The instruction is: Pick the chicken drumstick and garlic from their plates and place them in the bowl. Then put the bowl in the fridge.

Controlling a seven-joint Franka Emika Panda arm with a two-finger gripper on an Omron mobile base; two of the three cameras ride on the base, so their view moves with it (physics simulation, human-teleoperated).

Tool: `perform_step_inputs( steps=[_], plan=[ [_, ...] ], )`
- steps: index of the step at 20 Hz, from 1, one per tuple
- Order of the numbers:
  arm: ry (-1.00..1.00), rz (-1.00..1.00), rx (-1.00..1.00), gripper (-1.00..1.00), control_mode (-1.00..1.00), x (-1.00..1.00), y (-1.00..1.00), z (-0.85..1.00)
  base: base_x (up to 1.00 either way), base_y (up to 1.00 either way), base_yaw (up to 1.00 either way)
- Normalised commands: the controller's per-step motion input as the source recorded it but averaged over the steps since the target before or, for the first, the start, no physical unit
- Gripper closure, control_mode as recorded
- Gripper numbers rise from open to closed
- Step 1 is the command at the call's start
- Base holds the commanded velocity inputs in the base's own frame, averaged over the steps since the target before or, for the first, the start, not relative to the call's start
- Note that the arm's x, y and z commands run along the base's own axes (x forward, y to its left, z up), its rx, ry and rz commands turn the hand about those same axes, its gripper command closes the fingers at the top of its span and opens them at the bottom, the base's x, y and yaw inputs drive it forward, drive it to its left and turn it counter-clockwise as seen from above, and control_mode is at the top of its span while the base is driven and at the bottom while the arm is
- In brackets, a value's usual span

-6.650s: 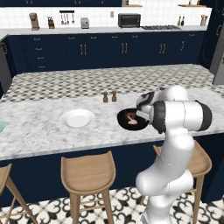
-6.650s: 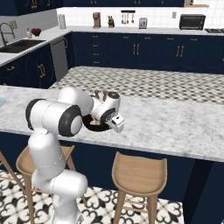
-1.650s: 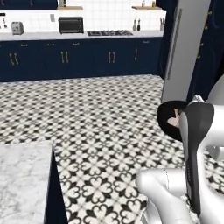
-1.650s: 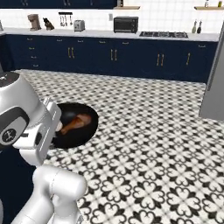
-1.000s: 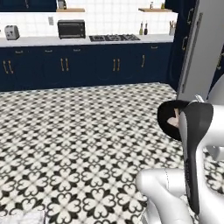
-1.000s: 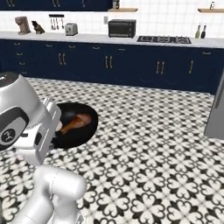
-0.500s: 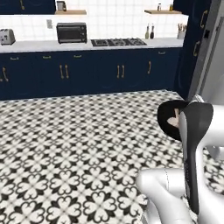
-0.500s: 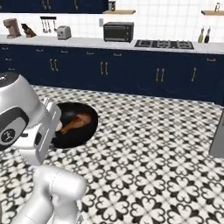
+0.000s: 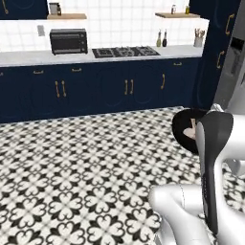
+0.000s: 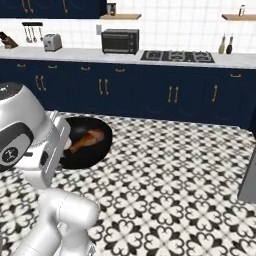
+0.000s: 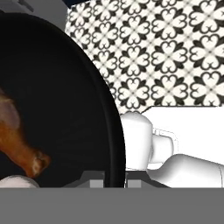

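Note:
My gripper point(image 11: 115, 178) is shut on the rim of the black bowl point(image 11: 65, 96), one fingertip on each side of its wall. The bowl hangs over the tiled floor, close to my arm. Inside it lies the reddish-brown chicken drumstick point(image 11: 17, 144), with the pale garlic point(image 11: 13, 181) just beside its bone end. The right base view shows the bowl point(image 10: 92, 152) and the drumstick point(image 10: 88, 139) next to my wrist. In the left base view the bowl point(image 9: 184, 125) peeks out behind my forearm. The grey fridge point(image 9: 234, 67) stands at the right edge there.
Navy cabinets point(image 9: 95, 91) with brass handles run along the back wall under a counter with a toaster oven point(image 9: 69, 41) and a stove top point(image 9: 125, 51). Black-and-white tiled floor point(image 10: 175, 190) spreads in front. A grey panel point(image 10: 250, 182) cuts in at the right edge.
The whole scene has slid sideways in both base views, so the base has turned. The bowl stays in the same place by my arm, still gripped, with the food inside.

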Motion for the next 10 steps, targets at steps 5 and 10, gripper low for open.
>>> perform_step_inputs(
  steps=[5,10],
  plan=[
    [0.00,0.00,0.00,1.00,1.00,0.00,0.00,0.00,1.00,0.00,-0.16],
    [0.00,0.00,0.00,1.00,1.00,0.00,0.00,0.00,1.00,0.00,-0.20]
  ],
)
